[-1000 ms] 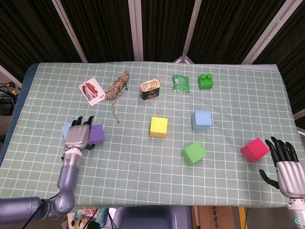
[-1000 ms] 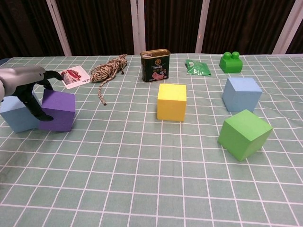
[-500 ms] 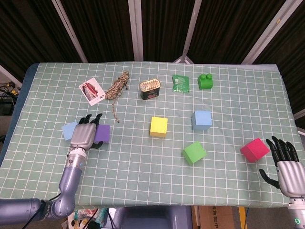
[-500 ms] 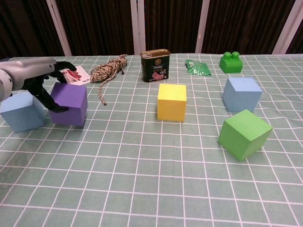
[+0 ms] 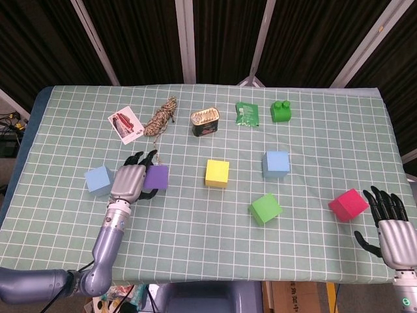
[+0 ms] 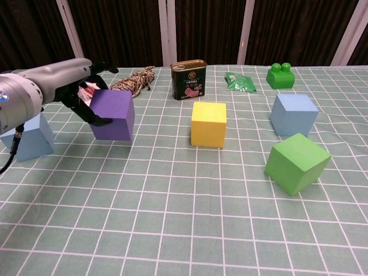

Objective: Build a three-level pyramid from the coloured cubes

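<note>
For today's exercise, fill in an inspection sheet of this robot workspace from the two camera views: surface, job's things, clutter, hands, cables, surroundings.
Surface: green checked tablecloth covering the table.
Job's things: purple foam cube held by the left hand; two light blue cubes, yellow cube, green cube, pink cube, all lying apart, none stacked.
Clutter: picture card, rope bundle, tin can, green packet, green studded brick.
Hands: left hand grips the purple cube; right hand open, beside the pink cube.
Cables: dark cables past the table's left edge.
Surroundings: dark curtain behind metal struts.
</note>
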Available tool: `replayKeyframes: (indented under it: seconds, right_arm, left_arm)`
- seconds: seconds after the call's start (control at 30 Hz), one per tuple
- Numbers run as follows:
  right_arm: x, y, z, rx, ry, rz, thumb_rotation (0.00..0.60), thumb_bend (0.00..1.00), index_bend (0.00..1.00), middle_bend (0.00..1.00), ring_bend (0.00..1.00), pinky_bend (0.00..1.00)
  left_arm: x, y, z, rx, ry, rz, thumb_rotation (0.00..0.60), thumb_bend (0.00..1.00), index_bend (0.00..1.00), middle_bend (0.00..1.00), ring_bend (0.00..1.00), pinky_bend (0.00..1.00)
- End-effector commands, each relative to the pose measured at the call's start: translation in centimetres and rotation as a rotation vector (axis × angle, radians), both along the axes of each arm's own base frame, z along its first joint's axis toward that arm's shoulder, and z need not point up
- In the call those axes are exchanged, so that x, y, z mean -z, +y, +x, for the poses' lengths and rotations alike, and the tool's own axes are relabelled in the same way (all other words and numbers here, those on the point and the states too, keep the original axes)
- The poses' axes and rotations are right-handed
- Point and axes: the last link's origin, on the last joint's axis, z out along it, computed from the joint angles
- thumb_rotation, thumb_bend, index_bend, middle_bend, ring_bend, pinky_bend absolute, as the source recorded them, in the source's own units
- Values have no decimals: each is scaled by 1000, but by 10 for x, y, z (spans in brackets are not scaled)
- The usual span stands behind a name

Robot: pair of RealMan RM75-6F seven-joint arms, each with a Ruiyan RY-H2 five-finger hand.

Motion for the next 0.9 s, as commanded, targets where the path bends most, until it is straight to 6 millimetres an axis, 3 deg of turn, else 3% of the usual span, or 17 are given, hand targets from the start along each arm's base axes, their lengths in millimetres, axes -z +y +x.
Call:
replayKeyframes:
  seconds: [0.03,0.53,0.9]
  right_arm:
    - [0,0,0,2,-2,0,600,294,0,0,0,0]
    - [1,-2,0,8,-14,7,600,294,0,0,0,0]
    - [0,-3,-1,15,-38,10,600,295,0,0,0,0]
  left_arm:
    - [4,6,8,-1,-38,-5,600,392,90,347,85,133]
    - [29,41,26,-6,-72,-75,600,392,100,348,85,134]
    - [45,54,47,23,-62,-133,600,392,100,355,85,133]
